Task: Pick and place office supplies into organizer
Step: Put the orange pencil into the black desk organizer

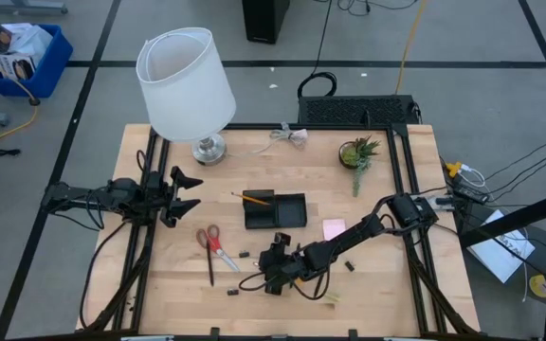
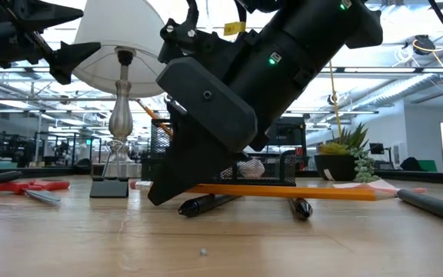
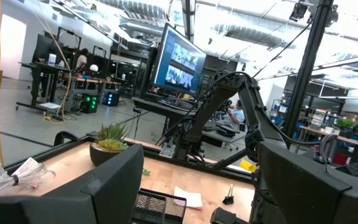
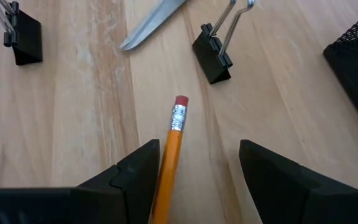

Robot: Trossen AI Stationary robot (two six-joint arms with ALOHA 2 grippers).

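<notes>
Low over the surface (image 1: 159,284), the right gripper (image 4: 197,168) stands open around a pencil (image 4: 171,149), gripping nothing yet. Light, stiff and apt to roll, it wants pinching mid-shaft. Left gripper (image 1: 186,192) waits open.

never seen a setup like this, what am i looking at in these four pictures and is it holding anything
Two dark robot arms work at a wooden table. One picture looks straight down, one looks level across the tabletop, and two come from cameras on the arms' wrists. On the table are a lamp, a potted plant, a black organizer tray, red scissors, a pink note pad and small binder clips. The right gripper is low over a pencil, jaws open around it and not yet closed. The left gripper waits open at the table's left side, holding nothing.
</notes>
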